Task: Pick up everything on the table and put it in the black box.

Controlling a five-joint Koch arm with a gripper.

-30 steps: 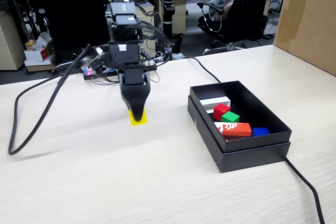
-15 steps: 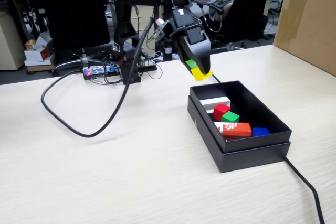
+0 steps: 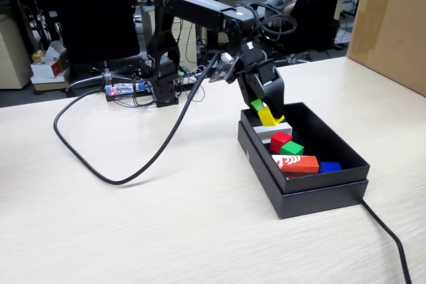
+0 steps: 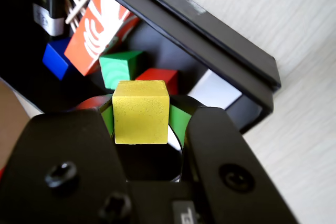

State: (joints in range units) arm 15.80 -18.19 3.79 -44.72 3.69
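My pincer [image 4: 140,124] clamps the yellow cube [image 4: 140,111] by its flat sides, frame centre, above the black box [image 3: 303,194]; light, rigid, probably slick-faced.

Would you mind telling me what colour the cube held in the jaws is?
Yellow. The cube shows best in the wrist view, clamped between green-padded jaws.

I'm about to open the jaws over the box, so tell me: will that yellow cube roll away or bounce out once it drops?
The yellow cube has flat faces and square edges, so it will probably settle, not roll. It looks rigid: the gripper squeezes it without visible dents. It hangs over the far end of the black box, low by the rim, so a bounce-out seems unlikely.
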